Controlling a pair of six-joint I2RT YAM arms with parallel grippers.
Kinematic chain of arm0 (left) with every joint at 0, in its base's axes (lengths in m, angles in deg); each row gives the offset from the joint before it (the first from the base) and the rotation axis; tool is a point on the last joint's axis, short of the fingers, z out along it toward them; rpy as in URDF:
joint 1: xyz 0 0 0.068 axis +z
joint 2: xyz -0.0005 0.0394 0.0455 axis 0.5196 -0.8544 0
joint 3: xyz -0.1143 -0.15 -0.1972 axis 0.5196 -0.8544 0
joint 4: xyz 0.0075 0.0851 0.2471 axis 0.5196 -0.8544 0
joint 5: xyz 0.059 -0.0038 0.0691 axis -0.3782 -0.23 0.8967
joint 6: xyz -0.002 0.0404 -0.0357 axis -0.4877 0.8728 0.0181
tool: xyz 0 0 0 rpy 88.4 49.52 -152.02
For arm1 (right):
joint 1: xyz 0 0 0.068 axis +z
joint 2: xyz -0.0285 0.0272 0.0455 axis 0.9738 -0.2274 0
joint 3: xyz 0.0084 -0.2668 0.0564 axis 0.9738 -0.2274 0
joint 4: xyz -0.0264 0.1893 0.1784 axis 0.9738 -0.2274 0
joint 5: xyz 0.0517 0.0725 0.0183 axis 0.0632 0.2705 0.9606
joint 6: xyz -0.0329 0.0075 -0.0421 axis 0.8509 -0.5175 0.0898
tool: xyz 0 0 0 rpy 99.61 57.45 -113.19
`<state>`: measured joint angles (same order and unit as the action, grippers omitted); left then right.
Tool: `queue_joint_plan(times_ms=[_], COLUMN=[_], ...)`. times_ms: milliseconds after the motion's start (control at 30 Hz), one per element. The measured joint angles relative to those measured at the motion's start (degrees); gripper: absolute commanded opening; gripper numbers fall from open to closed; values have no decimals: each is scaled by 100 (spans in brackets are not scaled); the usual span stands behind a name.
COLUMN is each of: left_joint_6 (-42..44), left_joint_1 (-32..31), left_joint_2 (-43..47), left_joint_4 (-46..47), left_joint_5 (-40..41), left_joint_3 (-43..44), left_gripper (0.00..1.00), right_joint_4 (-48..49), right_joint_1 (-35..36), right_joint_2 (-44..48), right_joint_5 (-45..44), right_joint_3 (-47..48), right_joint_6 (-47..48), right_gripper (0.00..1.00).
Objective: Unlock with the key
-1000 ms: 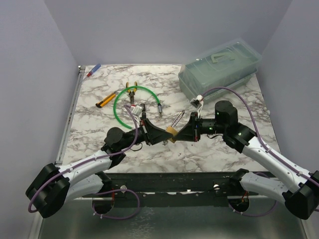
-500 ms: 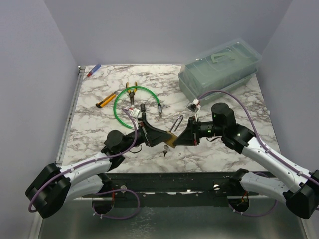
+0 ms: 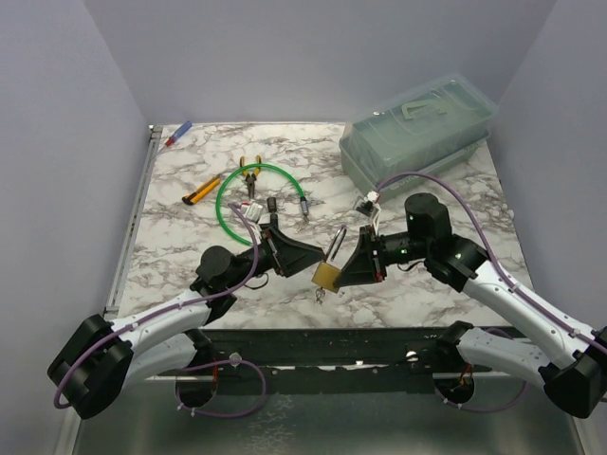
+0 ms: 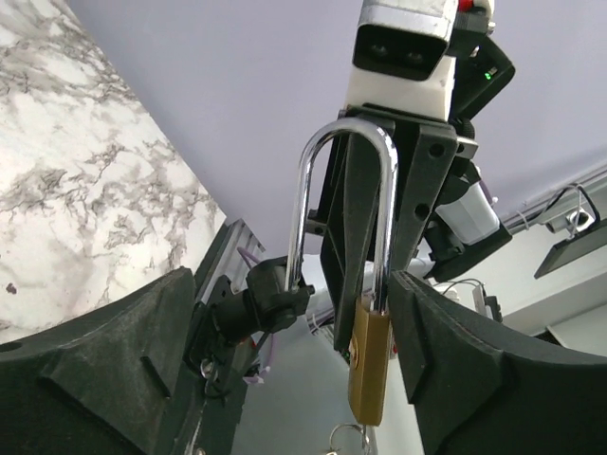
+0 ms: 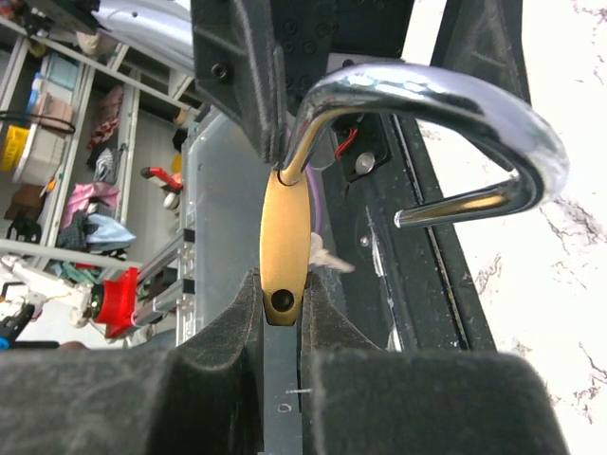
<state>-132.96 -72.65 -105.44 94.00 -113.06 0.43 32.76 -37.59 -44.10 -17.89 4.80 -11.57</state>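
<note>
A small brass padlock [image 3: 327, 275] hangs in the air over the table's near edge, and my right gripper [image 3: 349, 269] is shut on its body. The right wrist view shows the brass body [image 5: 285, 242] pinched between the pads [image 5: 228, 332]. The silver shackle [image 5: 446, 104] stands swung open, its free end out of the body. My left gripper [image 3: 302, 258] is open: its fingers [image 4: 104, 370] stand wide on either side of the padlock [image 4: 370, 365] without gripping it. The tiny key [image 3: 320, 292] dangles under the padlock, and its ring [image 4: 345, 438] shows at the frame's bottom edge.
A green cable loop [image 3: 256, 194] with a silvery cylinder end [image 3: 303, 202] lies behind the grippers. Yellow-handled pliers [image 3: 249, 169], a yellow utility knife [image 3: 201, 190] and a blue-red marker [image 3: 178, 133] lie at the back left. A clear lidded box [image 3: 417, 128] stands at the back right.
My left gripper has opened and let go at the padlock. The right gripper has brought the padlock slightly nearer and turned it; the key now dangles below.
</note>
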Motion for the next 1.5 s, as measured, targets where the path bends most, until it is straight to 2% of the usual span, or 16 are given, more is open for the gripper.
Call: queue_joint_plan(times_ms=[233,333,667,1100,1400,1500], left_joint_6=[55,59,-192,-988,-1366,-1392], left_joint_1=[61,133,376,378,378,378], left_joint_2=[-225,-398,-872,-2332,-2863,-2863], left_joint_4=[61,92,660,2581,2793,2835], left_joint_5=[-28,-31,-138,-1091,-1325,-1373], left_joint_3=[337,348,345,647,852,903], left_gripper=[63,61,62,55,52,55], right_joint_4=[39,133,260,396,435,431], right_joint_1=[4,4,4,7,7,7], right_joint_2=[83,192,308,57,-39,-90], right_joint_5=[369,544,754,769,769,767], right_joint_3=[0,0,0,0,0,0], right_joint_6=[-9,-28,-46,-46,-44,-35], right_gripper=[1,0,1,1,1,1])
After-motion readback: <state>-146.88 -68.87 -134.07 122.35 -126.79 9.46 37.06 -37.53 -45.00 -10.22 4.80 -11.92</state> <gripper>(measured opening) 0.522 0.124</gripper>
